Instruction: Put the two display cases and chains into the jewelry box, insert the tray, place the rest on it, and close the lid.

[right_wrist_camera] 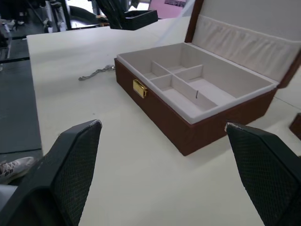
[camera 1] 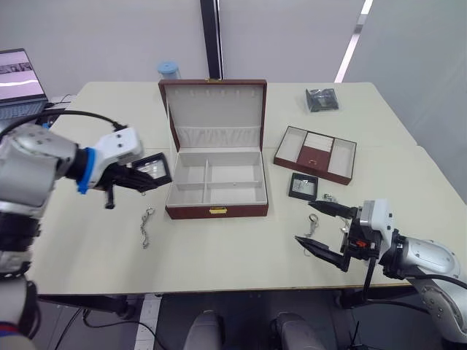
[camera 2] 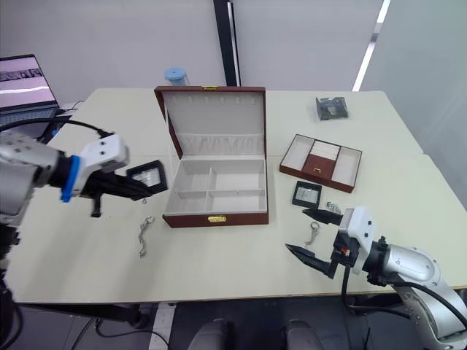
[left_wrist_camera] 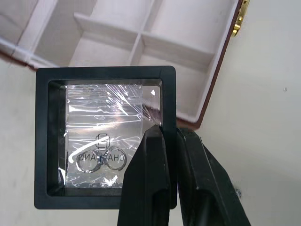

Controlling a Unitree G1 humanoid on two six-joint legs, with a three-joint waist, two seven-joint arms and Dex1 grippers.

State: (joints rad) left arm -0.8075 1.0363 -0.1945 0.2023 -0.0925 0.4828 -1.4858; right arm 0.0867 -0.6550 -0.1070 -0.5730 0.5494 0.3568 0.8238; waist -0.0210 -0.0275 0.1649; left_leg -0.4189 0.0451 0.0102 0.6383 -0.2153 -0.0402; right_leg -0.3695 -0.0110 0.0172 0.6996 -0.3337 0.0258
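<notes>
The jewelry box (camera 1: 217, 210) stands open mid-table with its lid (camera 1: 214, 102) upright and its cream compartments bare. My left gripper (camera 1: 143, 176) is shut on one black display case (camera 1: 154, 168), held just left of the box above the table; its window (left_wrist_camera: 103, 132) shows rings. The second display case (camera 1: 303, 187) lies right of the box. The tray (camera 1: 315, 154) sits farther back on the right. One chain (camera 1: 147, 226) lies left of the box's front, and two more (camera 1: 314, 222) (camera 1: 329, 197) lie by my right gripper (camera 1: 305, 222), which is open near the front right edge.
A dark crinkled packet (camera 1: 322, 99) lies at the back right. A blue-lidded cup (camera 1: 168, 70) stands behind the box. A laptop (camera 1: 18, 80) sits at the far left. Bare tabletop (camera 1: 226, 251) runs along the front edge.
</notes>
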